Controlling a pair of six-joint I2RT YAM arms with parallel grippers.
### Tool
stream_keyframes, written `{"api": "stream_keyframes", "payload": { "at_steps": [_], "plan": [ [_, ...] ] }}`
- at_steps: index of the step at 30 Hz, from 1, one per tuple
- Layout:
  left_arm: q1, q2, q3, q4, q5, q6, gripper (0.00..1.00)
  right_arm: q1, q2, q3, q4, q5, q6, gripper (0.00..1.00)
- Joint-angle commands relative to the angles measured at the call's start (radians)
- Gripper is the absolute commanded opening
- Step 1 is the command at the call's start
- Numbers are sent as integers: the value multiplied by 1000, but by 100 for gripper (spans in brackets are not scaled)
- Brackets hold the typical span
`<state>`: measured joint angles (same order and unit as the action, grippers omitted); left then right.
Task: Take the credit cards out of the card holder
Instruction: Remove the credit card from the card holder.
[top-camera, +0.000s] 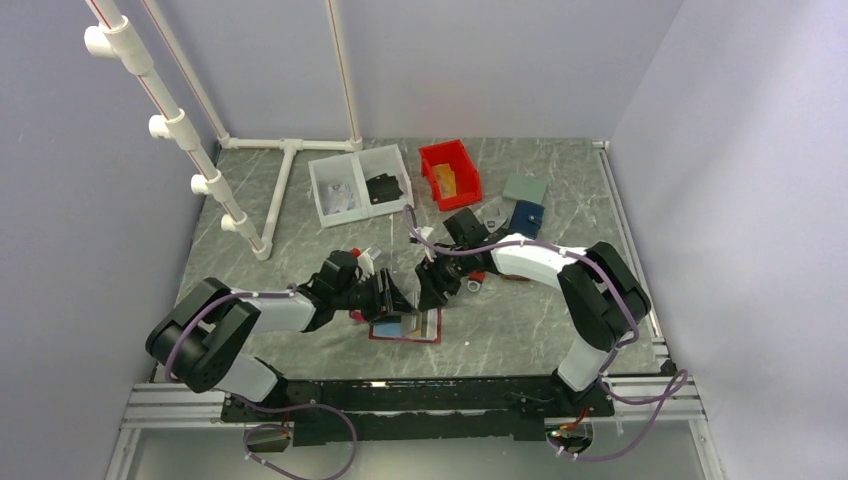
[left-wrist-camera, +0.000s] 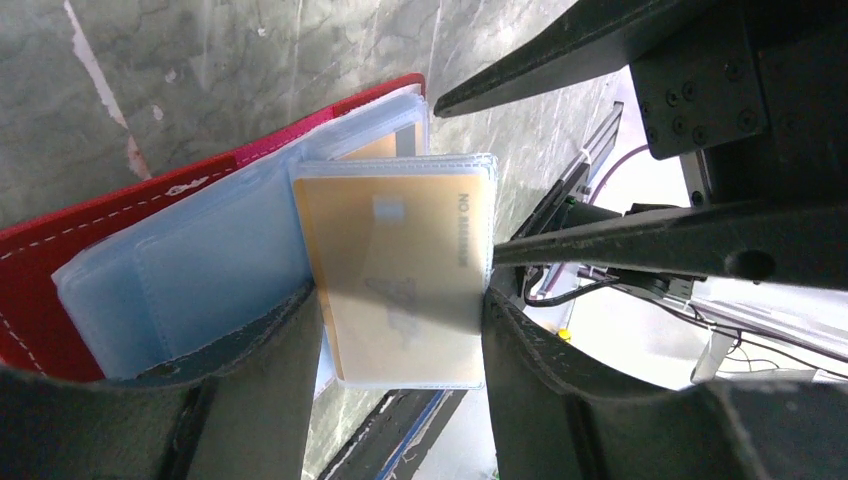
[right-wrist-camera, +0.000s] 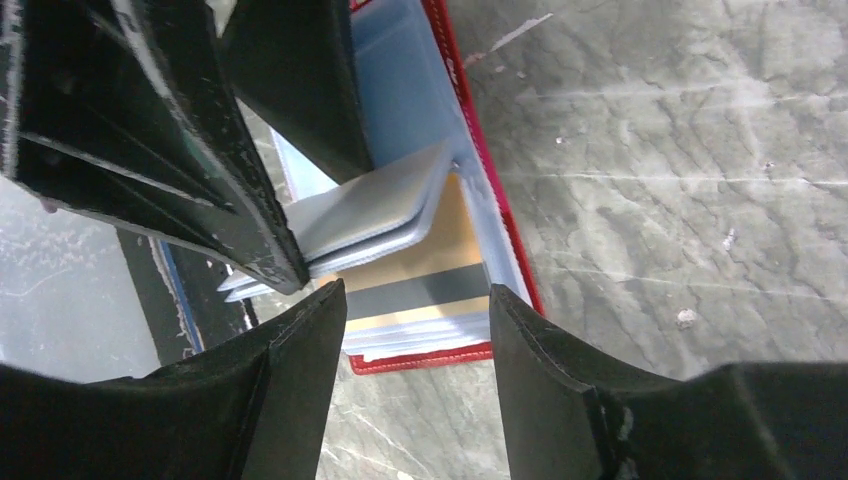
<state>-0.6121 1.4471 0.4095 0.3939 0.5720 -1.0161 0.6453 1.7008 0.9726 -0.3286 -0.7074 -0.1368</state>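
The red card holder (top-camera: 405, 330) lies open on the table between the two arms, its pale blue pockets up (left-wrist-camera: 120, 215) (right-wrist-camera: 420, 358). My left gripper (top-camera: 398, 298) (left-wrist-camera: 400, 300) is shut across a clear pocket sleeve lifted from the holder. Inside that sleeve shows a tan-orange credit card (left-wrist-camera: 400, 230). My right gripper (top-camera: 432, 288) (right-wrist-camera: 418, 300) hangs open just above the holder's near corner, with nothing between its fingers. Below the gap lies another tan credit card (right-wrist-camera: 445, 240) with a dark stripe, still in its pocket. The left fingers (right-wrist-camera: 250, 220) hold the sleeves up beside it.
At the back stand a red bin (top-camera: 449, 172) and a white two-part tray (top-camera: 360, 185). A blue wallet (top-camera: 526, 216) and a grey-green flat piece (top-camera: 525, 188) lie at the back right. A white pipe frame (top-camera: 285, 170) stands on the left.
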Motion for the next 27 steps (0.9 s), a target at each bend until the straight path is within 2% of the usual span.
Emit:
{"api": "stream_keyframes", "payload": {
  "at_steps": [1,5,11,21,27],
  "plan": [
    [3,30,1,115,52,-17,48,4,-32,31,19,-66,11,57],
    [3,44,0,129,60,-21,48,0,-38,30,28,-32,34,56],
    [3,58,4,128,63,-19,48,-16,-50,29,34,-26,49,45],
    [2,92,7,165,81,-30,47,-19,-57,25,51,-63,79,44],
    [-3,103,13,178,86,-32,47,-20,-40,17,67,-6,101,45]
  ]
}}
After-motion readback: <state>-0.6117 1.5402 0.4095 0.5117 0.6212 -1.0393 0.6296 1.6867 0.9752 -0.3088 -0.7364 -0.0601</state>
